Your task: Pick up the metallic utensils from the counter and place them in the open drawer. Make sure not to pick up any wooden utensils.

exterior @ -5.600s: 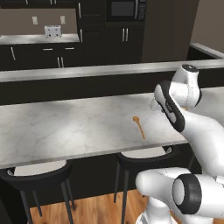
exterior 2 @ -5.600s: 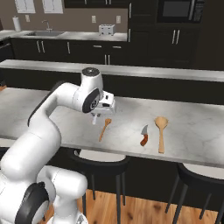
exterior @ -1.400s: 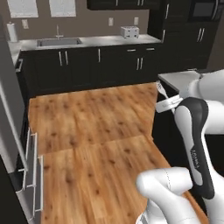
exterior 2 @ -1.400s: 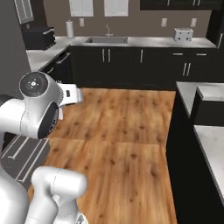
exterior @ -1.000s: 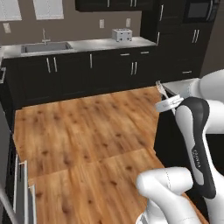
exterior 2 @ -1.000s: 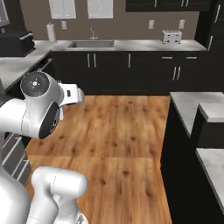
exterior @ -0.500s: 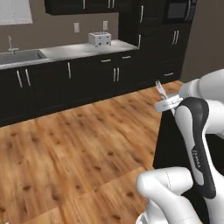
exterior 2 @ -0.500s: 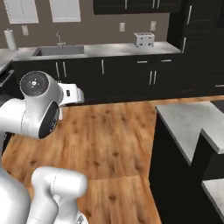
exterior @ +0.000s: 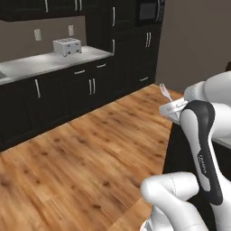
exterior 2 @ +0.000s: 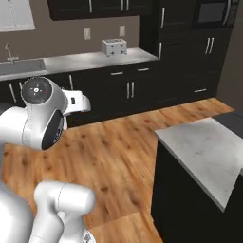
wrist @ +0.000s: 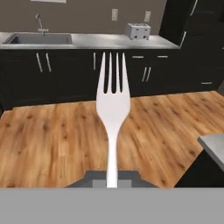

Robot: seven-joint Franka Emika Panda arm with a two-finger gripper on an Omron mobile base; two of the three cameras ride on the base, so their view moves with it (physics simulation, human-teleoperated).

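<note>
Base swung right; toaster (exterior: 66,46) further left; fingers (wrist: 112,180) clamp fork (wrist: 112,105).

The white arm (exterior: 198,140) is rising from the base and folding back on itself, its dark-jointed upper link standing nearly upright in the left base view. In the right base view the round elbow joint (exterior 2: 40,111) is bulging toward the camera, with the forearm reaching away behind it. The gripper (exterior: 170,107) is pointing out level ahead of the arm, high off the floor. Its jaws are pressing together on the handle of a fork (wrist: 112,109), which is sticking straight out from between the tips, tines forward (exterior: 164,91).
</note>
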